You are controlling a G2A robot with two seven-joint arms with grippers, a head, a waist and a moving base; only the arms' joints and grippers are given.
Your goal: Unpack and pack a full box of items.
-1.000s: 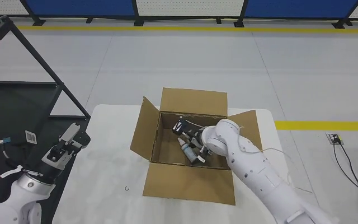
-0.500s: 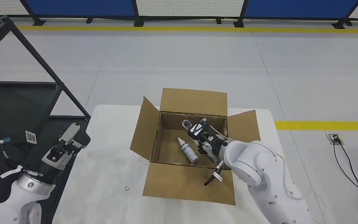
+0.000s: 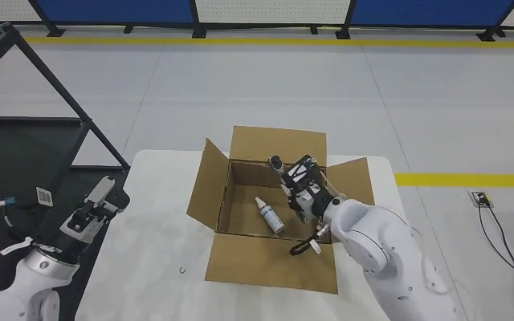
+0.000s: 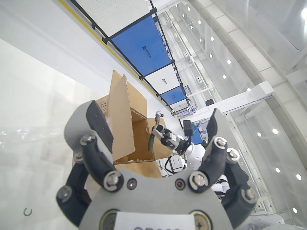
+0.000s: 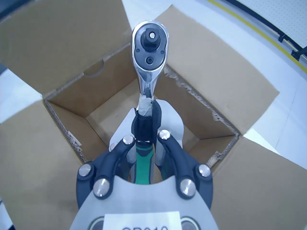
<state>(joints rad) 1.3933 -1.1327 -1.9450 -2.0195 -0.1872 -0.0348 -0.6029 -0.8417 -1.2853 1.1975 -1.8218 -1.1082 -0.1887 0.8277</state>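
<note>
While over 1 box [image 3: 273,261] w/ 1 bottle [image 3: 269,215], R fingers [image 5: 157,112] around 1 ratchet [image 5: 150,46], L fingers [image 4: 99,123] apart.

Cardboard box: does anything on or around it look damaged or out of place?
The cardboard box has a torn, ragged edge along one flap's fold. The ratchet wrench in the right claw has tape wrapped round its neck. A small open ring lies loose on the table.
</note>
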